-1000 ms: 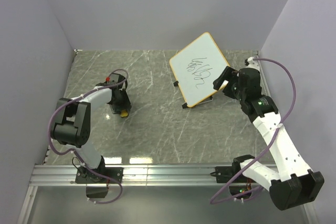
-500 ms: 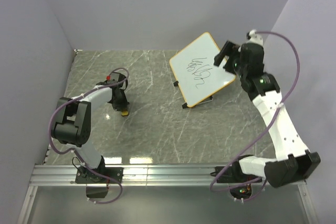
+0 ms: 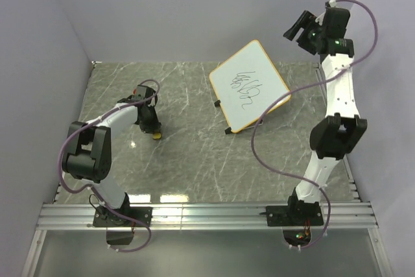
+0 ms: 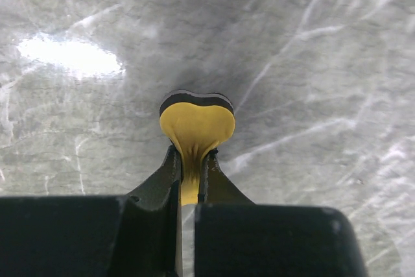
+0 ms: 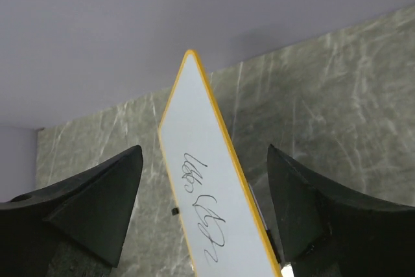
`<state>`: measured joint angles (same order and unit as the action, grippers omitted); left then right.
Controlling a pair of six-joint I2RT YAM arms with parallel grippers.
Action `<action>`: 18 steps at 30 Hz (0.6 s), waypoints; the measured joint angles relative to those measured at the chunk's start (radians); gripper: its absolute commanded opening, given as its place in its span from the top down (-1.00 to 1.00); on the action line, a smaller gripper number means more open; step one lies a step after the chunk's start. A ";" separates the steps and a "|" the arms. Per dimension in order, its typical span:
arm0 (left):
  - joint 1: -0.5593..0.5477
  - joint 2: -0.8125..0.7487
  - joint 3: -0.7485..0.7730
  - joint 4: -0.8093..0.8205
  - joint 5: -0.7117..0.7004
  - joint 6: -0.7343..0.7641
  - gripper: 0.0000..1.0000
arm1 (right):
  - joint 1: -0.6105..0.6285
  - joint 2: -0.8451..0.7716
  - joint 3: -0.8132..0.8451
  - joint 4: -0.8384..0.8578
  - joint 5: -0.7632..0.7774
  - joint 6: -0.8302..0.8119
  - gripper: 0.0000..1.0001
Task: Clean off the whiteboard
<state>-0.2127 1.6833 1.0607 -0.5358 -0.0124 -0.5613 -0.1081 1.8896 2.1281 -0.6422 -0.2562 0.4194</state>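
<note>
— Whiteboard (image 3: 249,86) position?
— Propped tilted near the far right corner, scribbled on.
— And what is held?
— An eraser (image 4: 196,121) is pinched by the left gripper (image 4: 190,160); the right gripper (image 3: 297,29) is held wide, up high.

Small yellow, black-edged eraser (image 4: 196,124) at the left of a grey marbled tabletop (image 3: 194,167), lilac walls (image 3: 181,11) around it.

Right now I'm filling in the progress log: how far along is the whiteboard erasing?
Done: the left gripper has its jaws shut on the yellow eraser, down by the table and well left of the whiteboard. In hand: nothing touches the board. The right gripper hangs open and empty, up above it. Left: all the wiping, since the black scribbles are intact.
</note>
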 measured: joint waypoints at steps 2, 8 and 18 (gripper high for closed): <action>0.000 -0.012 0.000 0.002 0.013 0.000 0.99 | -0.011 0.075 0.043 -0.009 -0.067 -0.003 -0.69; 0.000 -0.023 0.000 0.009 0.034 0.000 0.99 | -0.013 0.113 -0.056 -0.027 -0.221 0.022 -0.67; 0.000 -0.023 0.004 0.009 0.056 0.000 0.99 | -0.007 0.105 -0.359 0.067 -0.336 0.042 -0.65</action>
<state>-0.2131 1.6600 1.0645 -0.5270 0.0433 -0.5617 -0.1150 1.9949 1.7687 -0.5751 -0.5919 0.4614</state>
